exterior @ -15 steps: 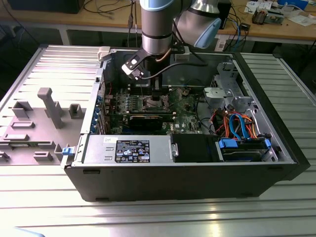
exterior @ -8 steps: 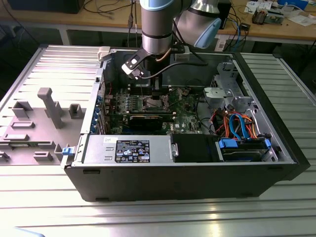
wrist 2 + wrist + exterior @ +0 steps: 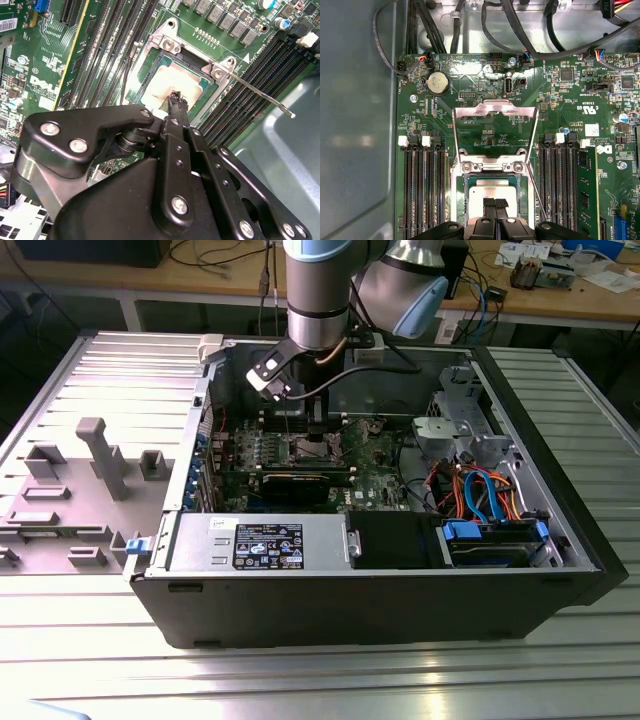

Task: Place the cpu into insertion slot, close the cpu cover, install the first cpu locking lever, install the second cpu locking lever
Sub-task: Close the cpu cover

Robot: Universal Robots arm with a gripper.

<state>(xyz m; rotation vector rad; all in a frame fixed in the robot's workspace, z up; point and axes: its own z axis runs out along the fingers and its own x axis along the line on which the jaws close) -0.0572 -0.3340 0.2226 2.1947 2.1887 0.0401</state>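
Silvery-tan cpu [image 3: 495,191] lying flat in the insertion slot [image 3: 492,166], cpu cover [image 3: 495,108] swung up and back to keep the socket clear, locking lever [image 3: 260,95] standing free beside it, gripper [image 3: 495,203] poised on the chip's face, fingers pinched together, seemingly pressing it home.

The arm [image 3: 318,295] is a silver-grey tube with pale-blue joint caps, and a black cable [image 3: 385,362] trails from its wrist. The gripper [image 3: 176,98] is matte black: rounded linkage plates pinned with silvery round-headed screws [image 3: 179,204], tapering to 2 slim fingers [image 3: 175,122].
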